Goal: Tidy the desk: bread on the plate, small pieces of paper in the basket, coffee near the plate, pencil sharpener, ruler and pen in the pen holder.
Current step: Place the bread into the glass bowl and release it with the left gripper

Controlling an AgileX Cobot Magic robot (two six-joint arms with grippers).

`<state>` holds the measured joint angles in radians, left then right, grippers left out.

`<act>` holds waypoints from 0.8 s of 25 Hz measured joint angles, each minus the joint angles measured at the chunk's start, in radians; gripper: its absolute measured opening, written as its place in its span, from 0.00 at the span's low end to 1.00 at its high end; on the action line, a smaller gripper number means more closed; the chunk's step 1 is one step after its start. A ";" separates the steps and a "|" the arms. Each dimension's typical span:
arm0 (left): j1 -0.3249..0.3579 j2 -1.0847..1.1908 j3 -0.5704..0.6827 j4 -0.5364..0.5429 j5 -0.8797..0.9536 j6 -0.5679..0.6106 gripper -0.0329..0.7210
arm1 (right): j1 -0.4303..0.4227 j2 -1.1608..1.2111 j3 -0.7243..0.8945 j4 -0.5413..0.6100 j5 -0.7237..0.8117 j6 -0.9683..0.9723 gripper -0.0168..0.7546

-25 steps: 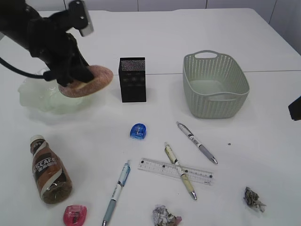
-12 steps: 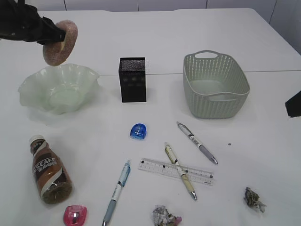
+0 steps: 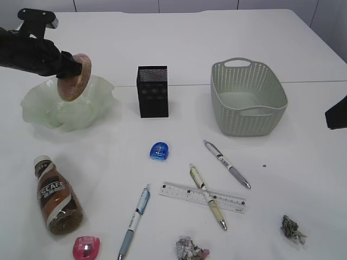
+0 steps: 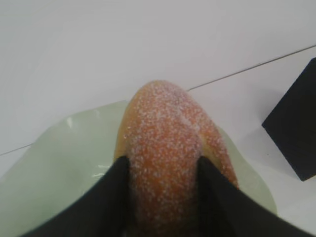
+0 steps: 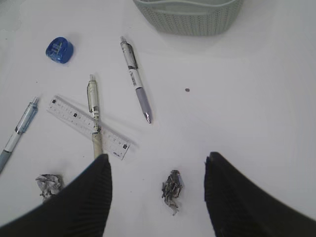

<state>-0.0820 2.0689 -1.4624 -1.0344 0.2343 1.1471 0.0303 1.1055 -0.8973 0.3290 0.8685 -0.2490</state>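
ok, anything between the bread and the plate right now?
Nothing visible. The left hand holds the bread on edge just over the plate, and the wrist view shows only bare green dish under the bread. The pen holder stands off to the side.

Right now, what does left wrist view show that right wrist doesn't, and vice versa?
Left wrist only: the left gripper clamped on the bread over the plate, and the pen holder edge. Right wrist only: the right gripper open above a paper scrap, three pens, the ruler, the blue sharpener, the basket. Shared: only the white desk.
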 joint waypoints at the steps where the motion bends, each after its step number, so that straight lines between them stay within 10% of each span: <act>1: 0.000 0.004 0.002 0.000 -0.002 -0.001 0.47 | 0.000 0.000 0.000 0.000 0.000 0.000 0.59; 7: 0.003 0.004 0.002 -0.004 -0.020 -0.002 0.71 | 0.000 0.000 0.000 0.001 -0.001 0.000 0.59; 16: 0.005 0.000 0.002 0.037 0.092 -0.002 0.70 | 0.000 0.000 0.000 0.002 -0.001 0.000 0.59; 20: -0.004 -0.044 0.002 0.249 0.188 -0.092 0.62 | -0.002 0.000 0.000 0.002 -0.001 0.000 0.59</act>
<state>-0.0861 2.0252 -1.4607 -0.7857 0.4227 1.0547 0.0282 1.1055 -0.8973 0.3313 0.8677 -0.2490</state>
